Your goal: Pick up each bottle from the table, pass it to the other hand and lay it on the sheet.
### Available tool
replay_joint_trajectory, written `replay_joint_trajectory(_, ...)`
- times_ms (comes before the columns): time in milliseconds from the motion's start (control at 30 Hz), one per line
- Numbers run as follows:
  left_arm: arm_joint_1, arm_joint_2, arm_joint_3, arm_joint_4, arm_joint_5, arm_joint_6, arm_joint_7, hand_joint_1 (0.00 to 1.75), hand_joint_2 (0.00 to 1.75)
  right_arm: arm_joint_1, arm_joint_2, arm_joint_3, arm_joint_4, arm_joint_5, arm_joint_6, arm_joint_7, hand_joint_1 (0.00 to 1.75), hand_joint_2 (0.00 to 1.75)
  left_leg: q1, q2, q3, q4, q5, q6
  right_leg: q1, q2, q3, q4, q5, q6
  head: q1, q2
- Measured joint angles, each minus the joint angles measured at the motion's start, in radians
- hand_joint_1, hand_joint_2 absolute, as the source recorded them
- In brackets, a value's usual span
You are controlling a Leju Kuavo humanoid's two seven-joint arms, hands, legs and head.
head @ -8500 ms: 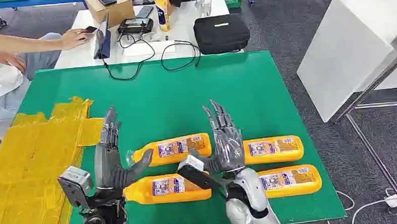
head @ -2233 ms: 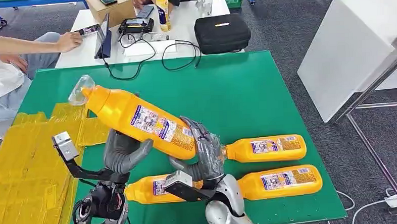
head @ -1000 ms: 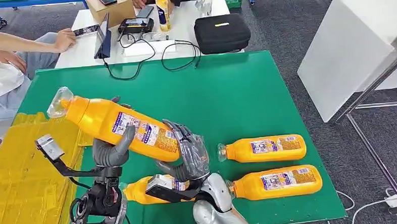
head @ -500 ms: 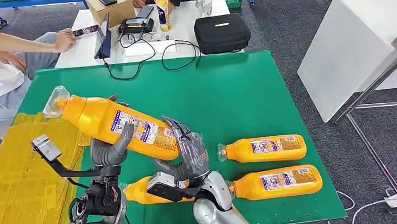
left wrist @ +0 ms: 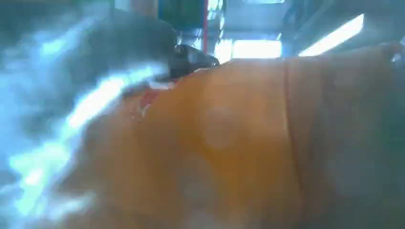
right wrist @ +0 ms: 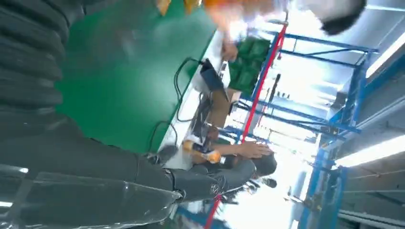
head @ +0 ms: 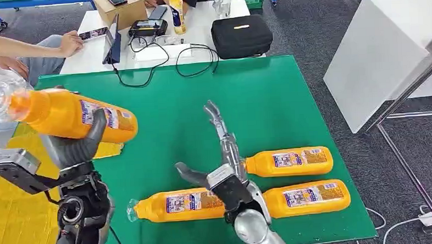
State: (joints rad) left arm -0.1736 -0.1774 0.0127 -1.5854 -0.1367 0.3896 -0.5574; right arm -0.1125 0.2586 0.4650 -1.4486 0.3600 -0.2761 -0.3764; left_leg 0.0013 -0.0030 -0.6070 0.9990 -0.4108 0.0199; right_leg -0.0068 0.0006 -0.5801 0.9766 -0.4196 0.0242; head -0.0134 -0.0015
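Observation:
My left hand (head: 74,147) grips an orange bottle (head: 70,114) with a clear cap, held level in the air over the yellow sheet (head: 25,213) at the table's left. The same bottle (left wrist: 229,143) shows blurred and close in the left wrist view. My right hand (head: 223,152) stands open and edge-up over the green table (head: 257,98), fingers stretched forward, holding nothing. Three more orange bottles lie on the green: one (head: 179,205) just left of the right wrist, one (head: 287,162) to its right, one (head: 308,198) nearest the front edge.
A white table (head: 199,29) behind holds a black case (head: 241,36), cables, a tablet and a small bottle. A person's arm (head: 29,47) reaches in at the far left. A white block (head: 381,49) stands to the right on the grey floor.
The right hand has let go of the raised bottle and opened. The left hand has carried that bottle leftward, out over the yellow sheet.

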Motion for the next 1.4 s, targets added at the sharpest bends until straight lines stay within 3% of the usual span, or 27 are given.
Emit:
replay_joint_trajectory(200,-0.006,0.024,0.078,-0.015,-0.079,0.045,-0.026,1.75,1.75,0.015,-0.027,-0.068,-0.077,-0.05,0.049,0.017,0.0,1.75,0.0,0.0,0.0,0.0,0.0,0.0,0.0,0.0,0.0,0.0,0.0,0.0,0.0,0.0)
replay_joint_trajectory(333,-0.031,0.055,0.094,0.011,-0.421,0.192,-0.015,1.75,1.75,0.021,-0.04,-0.101,-0.102,-0.063,0.053,0.014,0.0,1.75,0.0,-0.001,0.0,0.0,0.0,0.0,0.0,-0.001,0.0,0.0,0.0,0.0,0.0,0.0)
replay_joint_trajectory(467,-0.095,0.138,0.101,0.18,-0.923,0.269,0.149,1.75,1.75,0.025,-0.06,-0.144,-0.132,-0.087,0.071,-0.002,0.0,1.75,0.0,0.0,0.001,0.0,0.0,0.0,0.0,-0.001,0.001,0.0,0.0,0.0,0.0,0.0)
replay_joint_trajectory(733,-0.226,0.333,0.077,0.677,-1.387,0.299,0.378,1.75,1.75,0.023,-0.094,-0.188,-0.164,-0.106,0.087,-0.018,0.0,1.75,0.001,0.007,0.002,0.0,0.002,-0.002,0.002,0.004,-0.001,0.0,0.003,-0.003,0.0,0.0)
replay_joint_trajectory(1000,-0.296,0.42,-0.005,0.968,-1.43,0.303,0.446,1.75,1.75,0.003,-0.111,-0.198,-0.159,-0.139,0.097,-0.024,0.0,1.75,0.001,0.006,0.0,0.0,0.002,-0.002,0.002,0.004,-0.002,0.0,0.002,-0.003,0.0,0.0)
replay_joint_trajectory(1233,-0.333,0.444,-0.041,1.125,-1.41,0.301,0.47,1.75,1.75,-0.01,-0.119,-0.199,-0.143,-0.154,0.101,-0.025,0.0,1.75,0.001,0.005,0.0,0.0,0.002,-0.002,0.002,0.003,-0.002,0.0,0.002,-0.003,0.0,0.0)
replay_joint_trajectory(1400,-0.335,0.444,-0.042,1.169,-1.365,0.307,0.424,1.75,1.75,-0.01,-0.123,-0.199,-0.137,-0.154,0.101,-0.025,0.0,1.75,0.001,0.005,-0.001,0.0,0.002,-0.002,0.002,0.003,-0.002,0.0,0.002,-0.003,0.0,0.0)
